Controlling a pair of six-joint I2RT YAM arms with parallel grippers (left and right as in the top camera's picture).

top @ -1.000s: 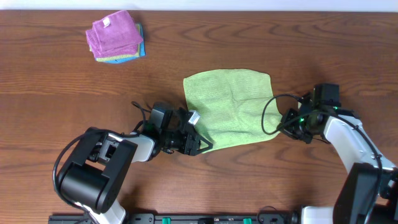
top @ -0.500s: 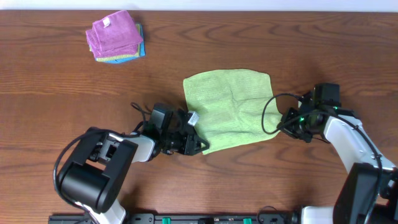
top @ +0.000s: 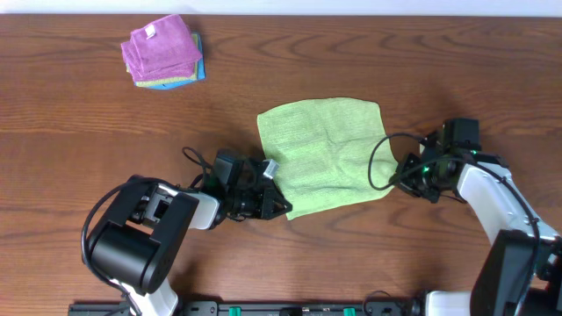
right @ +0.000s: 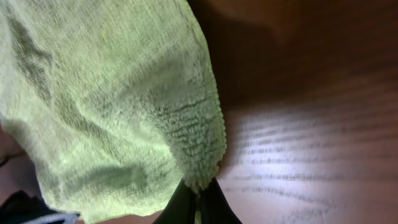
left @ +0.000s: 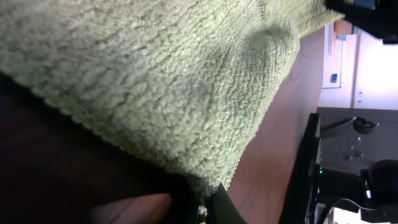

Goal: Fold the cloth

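Cloth [top: 320,154] — fuzzy ribbed microfibre; table [top: 88,132] — smooth wood.

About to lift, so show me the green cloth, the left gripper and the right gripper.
green cloth [top: 323,149], overhead view, middle of its flat top face.
left gripper [left: 200,205], left wrist view, between fingertips pinching the cloth's corner.
right gripper [right: 198,202], right wrist view, between fingertips pinching the cloth's corner.

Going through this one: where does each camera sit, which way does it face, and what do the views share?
Overhead: above the table, looking straight down; both arms, the left gripper and right gripper show.
Left wrist: low at the table, looking along its closed jaws, pinched on a corner of the cloth.
Right wrist: likewise, its jaws pinched on another corner.
Shared: all three show the cloth.
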